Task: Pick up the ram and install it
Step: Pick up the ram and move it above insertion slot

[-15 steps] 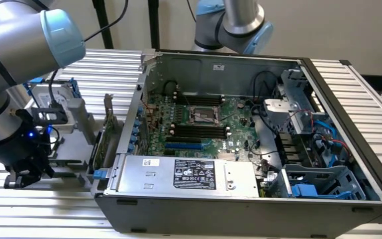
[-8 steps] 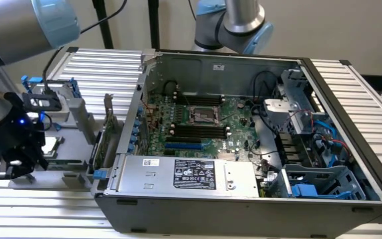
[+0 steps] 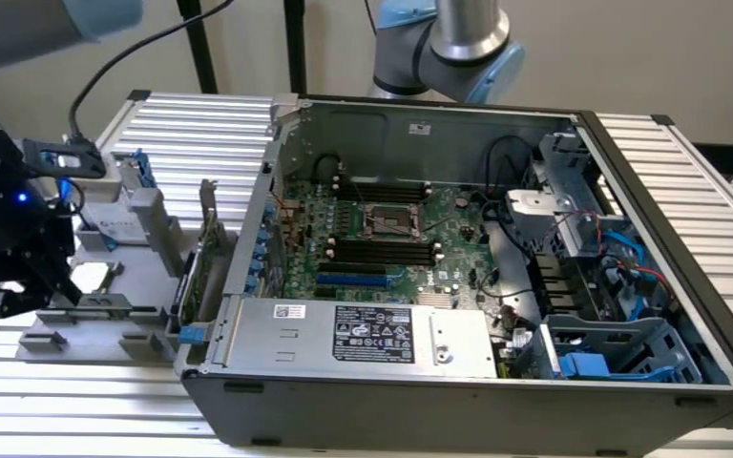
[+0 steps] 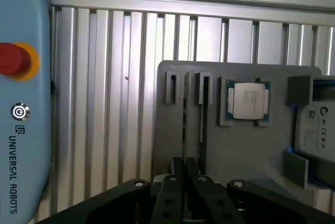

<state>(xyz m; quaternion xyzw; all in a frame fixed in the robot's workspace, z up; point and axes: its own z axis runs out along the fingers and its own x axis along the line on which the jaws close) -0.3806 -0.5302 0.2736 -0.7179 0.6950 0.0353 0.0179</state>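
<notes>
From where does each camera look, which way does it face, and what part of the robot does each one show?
Exterior view: above the table, looking down into the open computer case; the arm shows behind it, its wrist end over the grey holder at the exterior view's left.
Wrist view: on the wrist, looking down past the gripper at the holder, with the ram on edge in a slot.
Shared: the holder and the slatted table.

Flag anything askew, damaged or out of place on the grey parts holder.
Nothing stands out. On the grey holder, the ram stands edge-on in its slot, the processor lies flat in its recess, and the hard drive sits square beside it.
</notes>
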